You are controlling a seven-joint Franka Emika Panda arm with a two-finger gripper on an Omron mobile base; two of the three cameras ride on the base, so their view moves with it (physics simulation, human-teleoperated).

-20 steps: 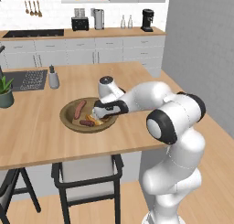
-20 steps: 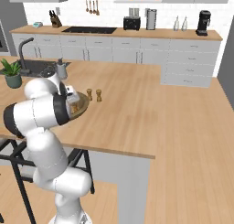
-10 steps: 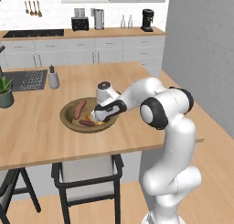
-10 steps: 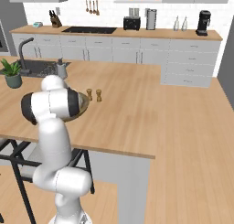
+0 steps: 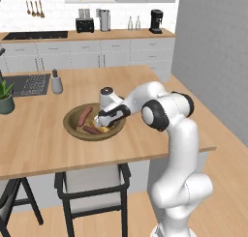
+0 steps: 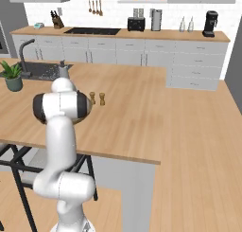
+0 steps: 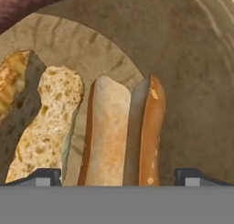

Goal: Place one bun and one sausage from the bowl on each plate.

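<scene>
While the fingers straddle it (spread wide), a bun lies between.

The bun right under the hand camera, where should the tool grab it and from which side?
Grip the split bun across its middle, coming straight down from above. It lies flat and long in the bowl, running away from the camera between the open tool's fingertips, so they can probably close on its long sides.

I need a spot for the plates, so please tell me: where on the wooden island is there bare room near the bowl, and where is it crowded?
Bare wood lies right of the bowl toward the island's far corner, and along the near edge above the chair. Crowded: inside the bowl, where the hand hangs over a split bun beside two sausages. Left of it stand a potted plant, the sink and a grey bottle.
</scene>
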